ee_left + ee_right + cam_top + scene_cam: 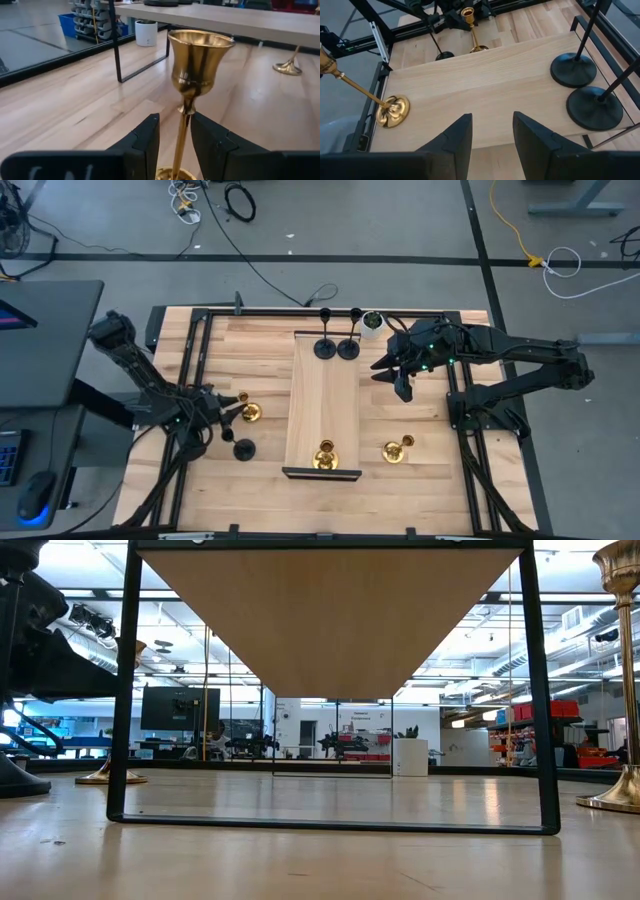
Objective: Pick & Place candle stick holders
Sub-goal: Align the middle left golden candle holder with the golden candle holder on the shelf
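Observation:
My left gripper (pixel 232 413) is open low above the table on the left, its fingers on either side of the thin stem (pixel 182 135) of an upright brass holder (pixel 249 412). I see no contact. A black holder (pixel 243 448) stands on its base just near of it. Two black holders (pixel 323 345) (pixel 348 345) stand at the far end of the raised wooden shelf (pixel 322 395), and a brass one (pixel 326 457) at its near end. Another brass holder (pixel 397 449) stands on the table to the right. My right gripper (pixel 392 378) is open and empty, above the shelf's right edge.
A small white pot with a green plant (pixel 372 323) stands at the table's far edge beside the black holders. The shelf rests on a thin black frame (pixel 124 690). Black rails (pixel 190 370) run along the table's sides. Bare wood lies right of the shelf (pixel 410 420).

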{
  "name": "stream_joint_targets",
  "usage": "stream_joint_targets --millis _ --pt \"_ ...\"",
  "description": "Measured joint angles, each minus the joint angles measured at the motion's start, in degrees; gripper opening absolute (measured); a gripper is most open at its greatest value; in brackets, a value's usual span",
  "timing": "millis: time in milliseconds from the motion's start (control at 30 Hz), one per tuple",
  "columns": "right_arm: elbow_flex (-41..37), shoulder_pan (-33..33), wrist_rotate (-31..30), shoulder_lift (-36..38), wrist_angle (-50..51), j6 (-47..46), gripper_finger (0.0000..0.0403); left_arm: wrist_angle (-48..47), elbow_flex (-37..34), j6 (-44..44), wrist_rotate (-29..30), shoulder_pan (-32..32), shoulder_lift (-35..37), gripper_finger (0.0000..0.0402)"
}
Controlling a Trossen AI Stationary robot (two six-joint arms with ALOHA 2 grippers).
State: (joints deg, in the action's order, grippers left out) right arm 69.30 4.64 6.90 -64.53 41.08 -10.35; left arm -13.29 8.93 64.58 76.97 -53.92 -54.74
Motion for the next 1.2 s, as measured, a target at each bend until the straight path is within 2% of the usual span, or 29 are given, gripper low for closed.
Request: stream_joint_targets --millis 267,467,767,1200 --pt "0.0 0.0 -0.01 0.0 0.0 0.07 0.0142 5.62 0.0 -7.72 -3.21 3.14 0.0 0.0112" --pt "0.0 -0.01 0.0 0.0 0.02 -0.04 0.0142 6.2 0.0 -9.3 -4.88 5.06 0.0 0.0107" --pt "0.0 0.0 0.0 0.0 0.02 -0.08 0.0142 6.23 0.02 -10.79 -5.48 5.89 0.0 0.0017" --pt "0.0 -0.01 0.0 0.0 0.06 -0.08 0.0142 5.9 0.02 -11.28 -5.14 5.87 0.02 0.0015"
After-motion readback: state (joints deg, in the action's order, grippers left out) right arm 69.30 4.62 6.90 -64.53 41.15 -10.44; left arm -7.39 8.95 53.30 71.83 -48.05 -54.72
